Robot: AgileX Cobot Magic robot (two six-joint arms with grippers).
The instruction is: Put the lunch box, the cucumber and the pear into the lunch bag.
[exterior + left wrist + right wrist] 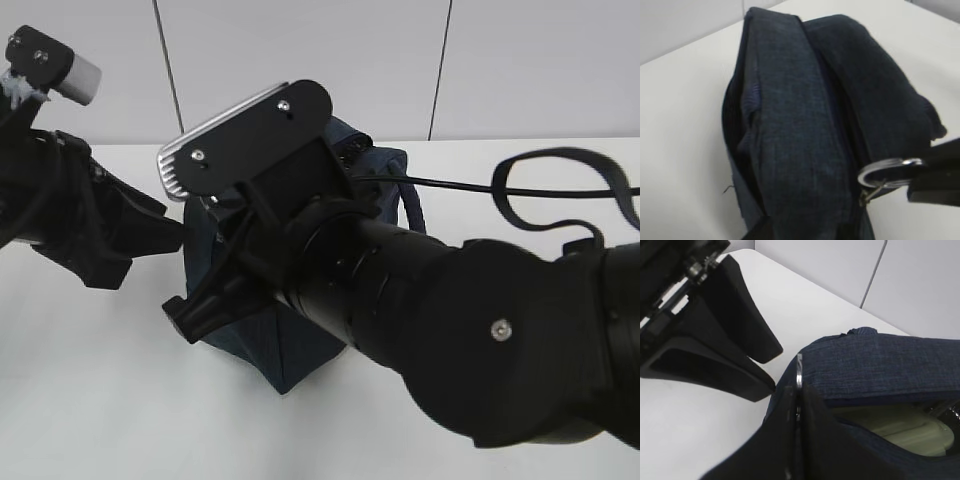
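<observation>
Pinching the metal ring pull [888, 170] with right gripper [798, 390] pressed together, at lunch bag's [805, 125] near end; long axis running near-far. Left gripper [747, 357] just beside, state unclear.

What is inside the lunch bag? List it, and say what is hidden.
Through the opening of the lunch bag, the right wrist view shows a pale sage-green surface, apparently the lunch box lid. Navy fabric covers everything else, so no cucumber or pear can be seen.

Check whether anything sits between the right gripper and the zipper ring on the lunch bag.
Nothing visible does. The right gripper is already shut on the metal ring pull at the lunch bag. The left gripper is beside the bag, clear of it.
</observation>
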